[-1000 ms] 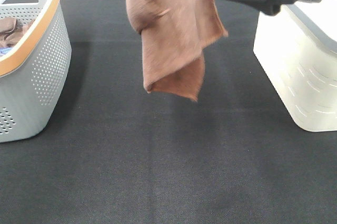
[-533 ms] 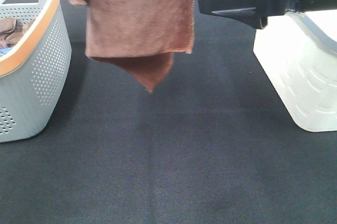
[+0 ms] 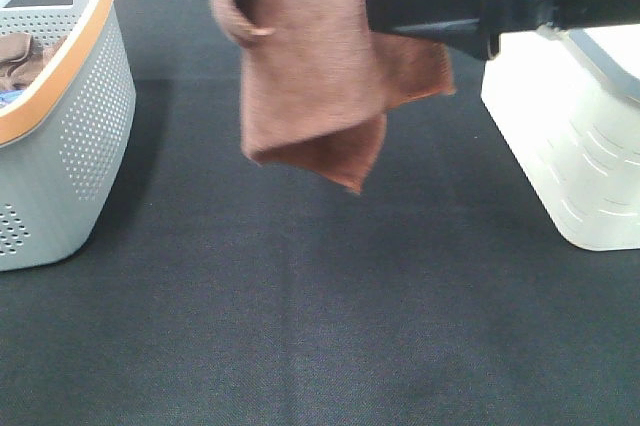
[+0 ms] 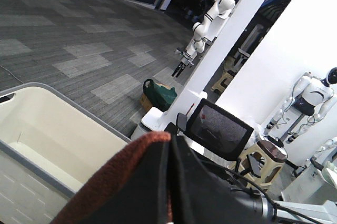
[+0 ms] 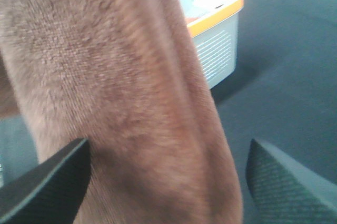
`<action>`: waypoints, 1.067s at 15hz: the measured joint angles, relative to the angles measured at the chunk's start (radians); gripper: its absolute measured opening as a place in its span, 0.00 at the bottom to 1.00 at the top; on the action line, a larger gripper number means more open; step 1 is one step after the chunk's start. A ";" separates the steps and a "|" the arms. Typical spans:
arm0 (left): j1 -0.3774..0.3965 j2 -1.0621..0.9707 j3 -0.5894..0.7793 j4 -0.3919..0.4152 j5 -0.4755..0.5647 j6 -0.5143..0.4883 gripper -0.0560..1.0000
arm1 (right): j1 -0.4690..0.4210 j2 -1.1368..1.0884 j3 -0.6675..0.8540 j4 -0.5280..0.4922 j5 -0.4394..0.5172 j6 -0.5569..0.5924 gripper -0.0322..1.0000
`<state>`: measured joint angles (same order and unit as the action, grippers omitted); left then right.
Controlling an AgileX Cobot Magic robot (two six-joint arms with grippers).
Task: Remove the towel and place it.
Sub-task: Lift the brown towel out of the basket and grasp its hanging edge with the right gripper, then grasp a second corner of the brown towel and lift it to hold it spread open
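The reddish-brown towel [image 3: 320, 66] hangs in folds from above the frame's top edge over the middle of the black table. My left gripper [image 4: 169, 148] is out of the high view; its wrist view shows the fingers shut on the towel's top edge [image 4: 113, 179]. My right gripper [image 3: 375, 8] reaches in from the upper right and its tips overlap the towel's right side. In the right wrist view the gripper [image 5: 168, 142] is open, with the towel [image 5: 121, 87] filling the space between the two fingers [image 5: 52, 179].
A grey perforated basket with an orange rim [image 3: 75, 136] stands at the left and holds a bunched brown cloth [image 3: 22, 56]. A white bin [image 3: 570, 146] stands at the right, under the right arm. The black table surface [image 3: 320, 326] spreads below the towel.
The hanging towel swung left, then back toward the right. My right gripper moved left and now overlaps the towel's right side.
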<state>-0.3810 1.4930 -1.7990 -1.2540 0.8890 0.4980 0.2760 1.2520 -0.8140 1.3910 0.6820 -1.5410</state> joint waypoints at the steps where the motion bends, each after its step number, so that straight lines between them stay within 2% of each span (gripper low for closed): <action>1: 0.000 0.000 0.000 0.000 0.001 0.000 0.05 | 0.000 0.006 0.000 0.004 0.016 0.000 0.77; 3: 0.000 0.000 0.000 0.000 0.001 0.000 0.05 | 0.000 0.026 0.000 0.004 0.038 0.000 0.77; 7: 0.000 0.000 0.000 0.000 0.001 0.000 0.05 | 0.000 0.053 0.000 0.005 0.061 0.000 0.70; 16: 0.000 0.000 0.000 0.000 0.002 0.000 0.05 | 0.000 0.067 0.000 0.040 0.057 -0.018 0.69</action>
<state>-0.3810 1.4930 -1.7990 -1.2540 0.8910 0.4980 0.2760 1.3190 -0.8140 1.4310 0.7390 -1.5590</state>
